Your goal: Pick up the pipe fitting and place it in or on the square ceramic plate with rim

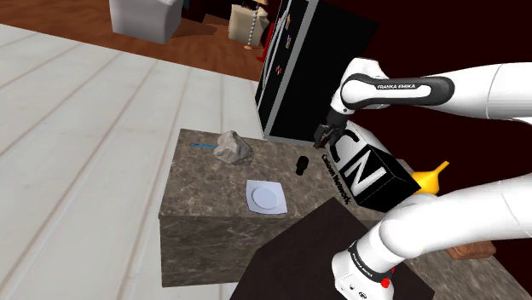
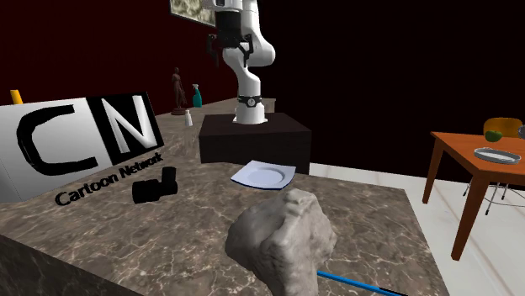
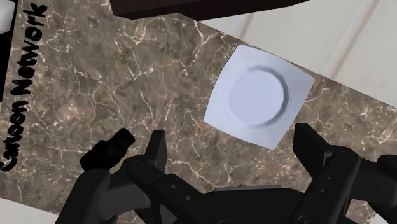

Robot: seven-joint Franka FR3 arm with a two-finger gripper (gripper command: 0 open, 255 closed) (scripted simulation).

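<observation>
On the worktop (image 1: 200,200) a plate (image 1: 266,198) is laid flat, close to the stand (image 1: 298,251). The pipe fitting (image 1: 301,164) is found near the plate but apart from it, toward the shoulder view's right, just beside a big lettered box (image 1: 362,170). A rock (image 1: 233,149) is set farther from the stand, with a thin stick (image 1: 203,146) lying next to it. The claw (image 1: 326,135) is held up above the worktop.

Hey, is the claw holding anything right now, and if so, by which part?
Nothing is held. The claw is open, high over the table; the fitting lies on it, apart from the plate.
</observation>
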